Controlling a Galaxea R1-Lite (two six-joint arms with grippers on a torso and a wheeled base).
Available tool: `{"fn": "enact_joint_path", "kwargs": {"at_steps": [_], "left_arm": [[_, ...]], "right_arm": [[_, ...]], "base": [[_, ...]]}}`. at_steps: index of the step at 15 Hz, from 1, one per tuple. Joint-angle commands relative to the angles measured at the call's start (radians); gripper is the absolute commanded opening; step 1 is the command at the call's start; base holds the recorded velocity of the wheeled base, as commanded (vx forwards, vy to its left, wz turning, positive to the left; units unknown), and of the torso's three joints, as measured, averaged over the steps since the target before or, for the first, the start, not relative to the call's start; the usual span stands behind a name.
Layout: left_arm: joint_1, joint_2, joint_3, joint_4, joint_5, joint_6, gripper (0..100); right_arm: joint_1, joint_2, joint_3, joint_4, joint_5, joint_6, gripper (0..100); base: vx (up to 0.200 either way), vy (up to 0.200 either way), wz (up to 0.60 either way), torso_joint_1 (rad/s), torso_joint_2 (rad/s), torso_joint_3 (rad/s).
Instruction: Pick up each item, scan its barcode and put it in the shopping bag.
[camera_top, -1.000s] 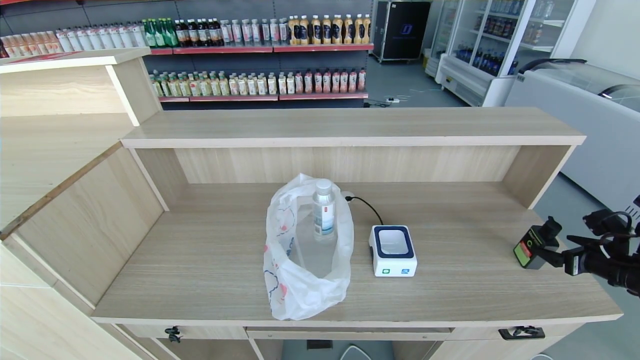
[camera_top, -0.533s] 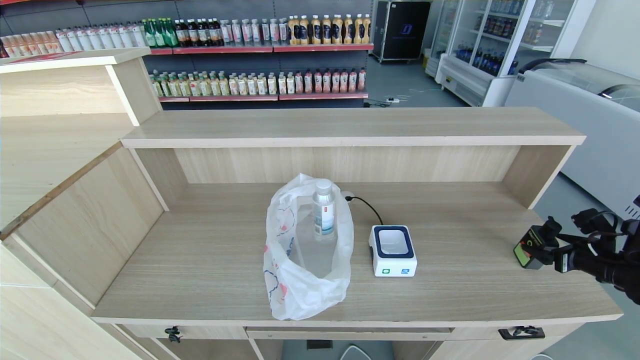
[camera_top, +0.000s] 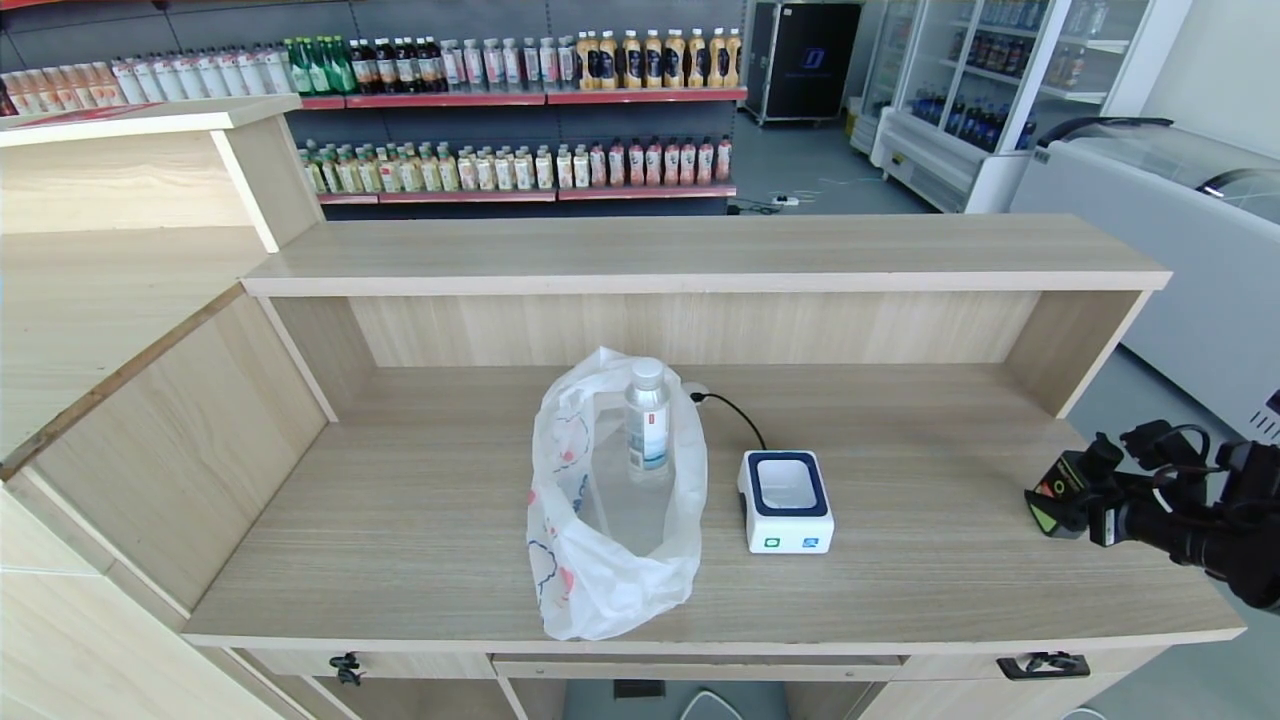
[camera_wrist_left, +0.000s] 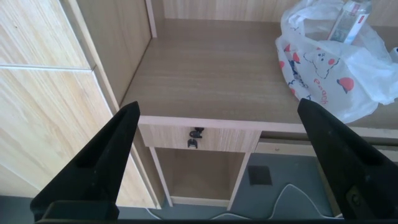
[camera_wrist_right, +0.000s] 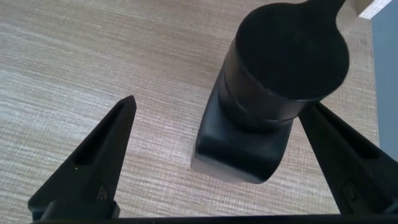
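While the right gripper (camera_wrist_right: 221, 106) stands with its fingers (camera_wrist_right: 87, 174) spread wide, a black container (camera_wrist_right: 273, 68) with a round dark cap sits upright between them on the counter (camera_wrist_right: 93, 56). Bare wood shows on either side of it, so neither finger touches it. From the head view the container carries a green and red label on the face turned away from the gripper, and both are near the counter's right end, about midway between its front and back edges. Well apart to this gripper's left lies the scanner (camera_top: 785, 500), a white box with a dark-rimmed window facing up. A black cable (camera_top: 735, 412) runs from behind it toward the back wall of the counter. Farther left of the gripper, just beside the scanner with a narrow gap between them, is the shopping bag (camera_top: 600, 560), white plastic with red and blue prints, its mouth open upward. A clear water bottle (camera_top: 648, 425) stands upright inside it, against the side of the bag farthest from the robot. The left gripper (camera_wrist_left: 217, 106) also has its fingers (camera_wrist_left: 99, 168) set wide and holds nothing. It hangs out in front of the counter's near edge. Ahead of it is a small dark drawer lock (camera_wrist_left: 196, 138) on the counter's front. The shopping bag is ahead and off to its right, well apart from it.
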Motion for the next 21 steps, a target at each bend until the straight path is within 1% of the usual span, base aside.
{"fn": "enact_joint_path", "kwargs": {"at_steps": [1,8,9,15,18,19,20,21], "left_arm": [[0.0,0.0,0.0,0.0,0.0,0.0,100],[0.0,0.0,0.0,0.0,0.0,0.0,100],[0.0,0.0,0.0,0.0,0.0,0.0,100],[0.0,0.0,0.0,0.0,0.0,0.0,100],[0.0,0.0,0.0,0.0,0.0,0.0,100],[0.0,0.0,0.0,0.0,0.0,0.0,100],[0.0,0.0,0.0,0.0,0.0,0.0,100],[0.0,0.0,0.0,0.0,0.0,0.0,100]], "right_arm": [[0.002,0.01,-0.012,0.0,0.001,-0.001,100],[0.012,0.03,-0.025,0.0,0.001,0.001,100],[0.013,0.03,-0.025,0.0,0.001,0.001,0],[0.013,0.038,-0.033,-0.002,0.001,-0.001,0],[0.016,0.006,-0.035,-0.057,0.001,-0.017,0],[0.03,-0.05,-0.021,-0.086,0.001,-0.039,0],[0.047,-0.185,0.021,-0.083,0.001,-0.1,0],[0.061,-0.252,0.051,-0.082,0.002,-0.132,0]], "base": [[0.0,0.0,0.0,0.0,0.0,0.0],[0.0,0.0,0.0,0.0,0.0,0.0],[0.0,0.0,0.0,0.0,0.0,0.0],[0.0,0.0,0.0,0.0,0.0,0.0],[0.0,0.0,0.0,0.0,0.0,0.0],[0.0,0.0,0.0,0.0,0.0,0.0],[0.0,0.0,0.0,0.0,0.0,0.0],[0.0,0.0,0.0,0.0,0.0,0.0]]}}
